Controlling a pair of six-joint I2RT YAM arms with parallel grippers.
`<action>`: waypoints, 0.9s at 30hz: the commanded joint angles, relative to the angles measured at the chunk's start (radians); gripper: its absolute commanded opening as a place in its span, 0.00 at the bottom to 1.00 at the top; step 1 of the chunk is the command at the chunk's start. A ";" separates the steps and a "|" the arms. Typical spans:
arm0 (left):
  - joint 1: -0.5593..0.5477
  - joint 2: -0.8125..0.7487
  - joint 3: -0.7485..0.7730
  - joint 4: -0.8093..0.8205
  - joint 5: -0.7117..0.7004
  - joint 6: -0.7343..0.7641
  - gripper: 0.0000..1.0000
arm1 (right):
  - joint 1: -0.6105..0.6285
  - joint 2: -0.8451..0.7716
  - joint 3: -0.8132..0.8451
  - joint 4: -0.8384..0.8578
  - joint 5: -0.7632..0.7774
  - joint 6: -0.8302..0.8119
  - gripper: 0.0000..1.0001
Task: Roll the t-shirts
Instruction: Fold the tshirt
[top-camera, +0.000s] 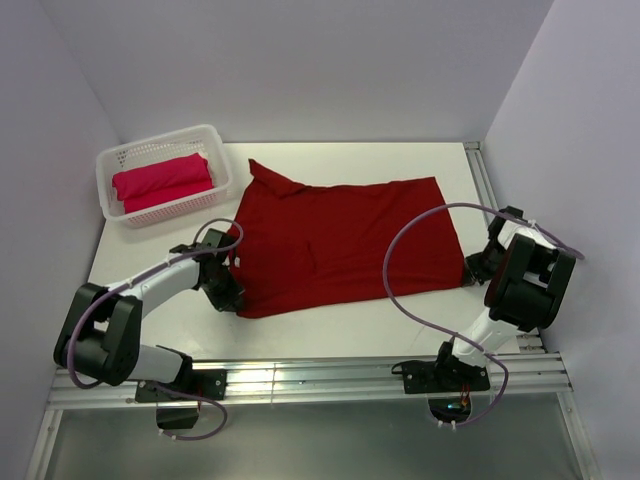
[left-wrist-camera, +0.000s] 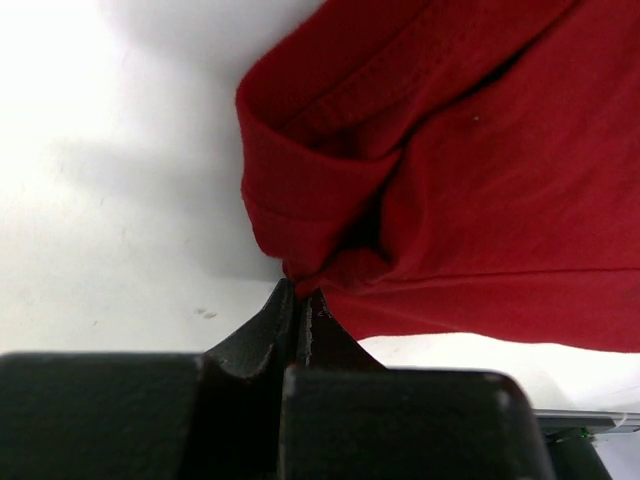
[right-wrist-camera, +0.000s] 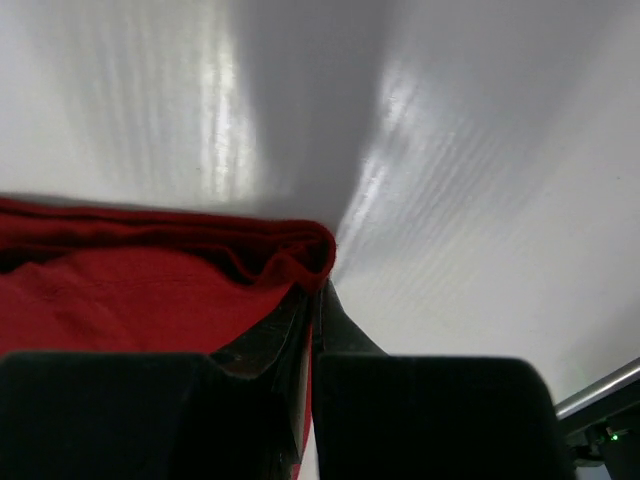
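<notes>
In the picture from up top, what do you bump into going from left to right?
White basket with the pink-red t-shirt inside → left pincer → dark red t-shirt → right pincer.

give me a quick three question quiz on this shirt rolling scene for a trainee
1. True or false: the crimson t-shirt lies spread out on the table, not yet rolled.
2. Where is the pinkish-red t-shirt? A) in the white basket B) under the right arm C) hanging from the left arm
3. Fill in: the left tool and the right tool are each ____ on a near corner of the crimson t-shirt.

Key: 1 true; 2 A; 3 shut
</notes>
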 joint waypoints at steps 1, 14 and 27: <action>-0.021 -0.051 -0.045 -0.038 -0.033 -0.033 0.00 | -0.033 -0.059 -0.049 -0.013 0.081 -0.021 0.00; -0.102 -0.217 -0.076 -0.181 -0.043 -0.089 0.65 | -0.119 -0.262 -0.186 -0.079 0.169 -0.065 0.55; -0.102 -0.207 0.433 -0.414 -0.169 -0.047 0.92 | -0.119 -0.418 0.092 -0.217 0.029 -0.028 0.65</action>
